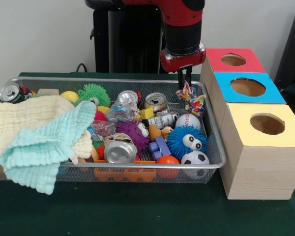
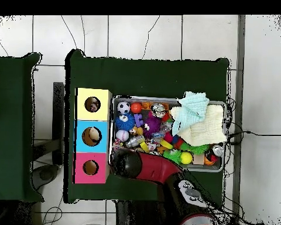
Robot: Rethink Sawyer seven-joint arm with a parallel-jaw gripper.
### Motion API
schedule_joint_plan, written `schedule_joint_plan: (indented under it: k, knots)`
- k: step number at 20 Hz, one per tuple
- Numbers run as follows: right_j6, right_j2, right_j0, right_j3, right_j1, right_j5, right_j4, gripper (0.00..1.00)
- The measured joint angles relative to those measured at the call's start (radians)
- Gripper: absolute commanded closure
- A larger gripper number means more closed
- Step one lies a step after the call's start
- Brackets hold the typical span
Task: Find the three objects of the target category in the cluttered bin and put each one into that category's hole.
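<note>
The wire mesh bin (image 1: 113, 80) is full of toys, cans and cloths; it also shows in the overhead view (image 2: 226, 117). My gripper (image 1: 186, 87) hangs over the bin's far right corner, next to the boxes. It is shut on a crumpled white wad with confetti spots (image 1: 192, 102), which dangles just above the clutter. Two more crinkly spotted wads (image 1: 120, 112) (image 1: 103, 129) lie in the middle of the bin. The yellow-topped box's round hole (image 1: 267, 124) (image 2: 92, 105) is nearest the front camera. In the overhead view the arm (image 2: 144, 166) hides the gripper.
The blue-topped box (image 1: 248, 87) and the red-topped box (image 1: 233, 59) stand in a row behind the yellow one, close to the bin's right wall. Silver cans (image 1: 119, 151) (image 1: 156, 101), balls and a spiky blue toy (image 1: 186, 141) fill the bin. Cream and mint cloths (image 1: 39, 132) cover its left part.
</note>
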Motion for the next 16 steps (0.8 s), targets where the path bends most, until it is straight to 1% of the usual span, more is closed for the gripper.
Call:
schedule_joint_plan:
  k: [7,12,16]
  knots:
    - [0.0,-0.021,0.048,0.0,-0.032,0.053,0.05,1.0]
    - [0.005,-0.044,0.098,-0.001,-0.052,0.097,0.09,1.0]
    - [0.026,-0.066,0.148,-0.011,-0.069,0.147,0.12,1.0]
